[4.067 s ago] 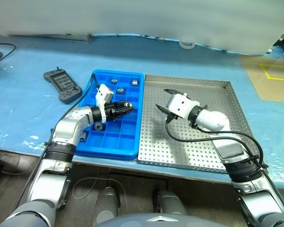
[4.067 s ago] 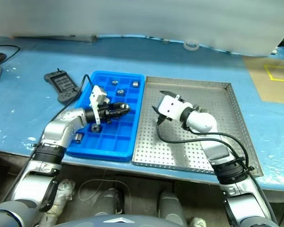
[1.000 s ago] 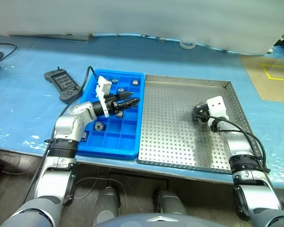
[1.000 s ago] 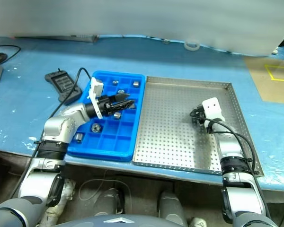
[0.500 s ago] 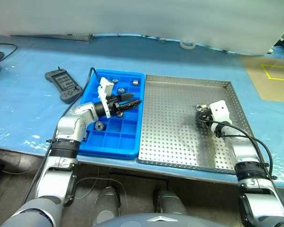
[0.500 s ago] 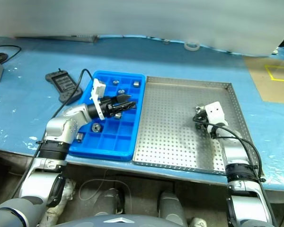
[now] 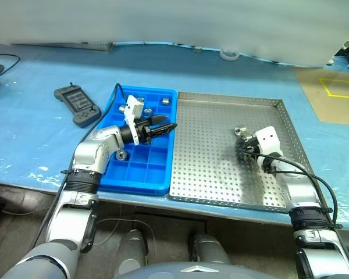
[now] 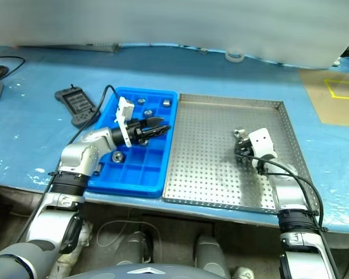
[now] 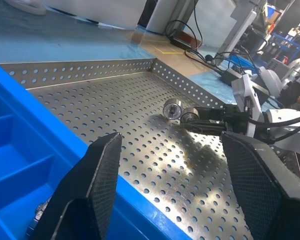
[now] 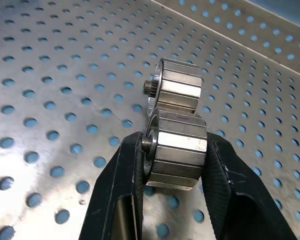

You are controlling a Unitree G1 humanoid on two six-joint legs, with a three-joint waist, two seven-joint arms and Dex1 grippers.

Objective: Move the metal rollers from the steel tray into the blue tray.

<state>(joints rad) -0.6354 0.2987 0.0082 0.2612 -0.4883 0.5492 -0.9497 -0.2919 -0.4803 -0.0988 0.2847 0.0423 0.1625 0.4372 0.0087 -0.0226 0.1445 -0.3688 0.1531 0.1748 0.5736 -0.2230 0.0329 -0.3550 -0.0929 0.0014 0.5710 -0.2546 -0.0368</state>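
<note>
My right gripper [image 7: 242, 139] is low over the right half of the steel tray [image 7: 215, 186] and shut on one of the metal rollers [image 10: 179, 131]. A second roller [image 10: 179, 90] stands right behind it, touching it, and both also appear in the left wrist view as roller [image 9: 172, 108] and roller [image 9: 190, 115]. My left gripper [image 7: 164, 125] hovers open and empty over the right edge of the blue tray [image 7: 141, 177], pointing toward the steel tray. Several rollers lie in the blue tray's compartments, among them roller [image 7: 164, 101] and roller [image 7: 121, 154].
A dark grey handheld controller [image 7: 77, 104] lies on the blue table left of the blue tray. A roll of tape [image 7: 230, 54] sits at the back. The steel tray's low rim [image 7: 235, 100] borders the work area.
My right gripper has closed on a roller after coming down and moving across to the right. The left gripper has risen a little and moved slightly to the right, opening wider.
</note>
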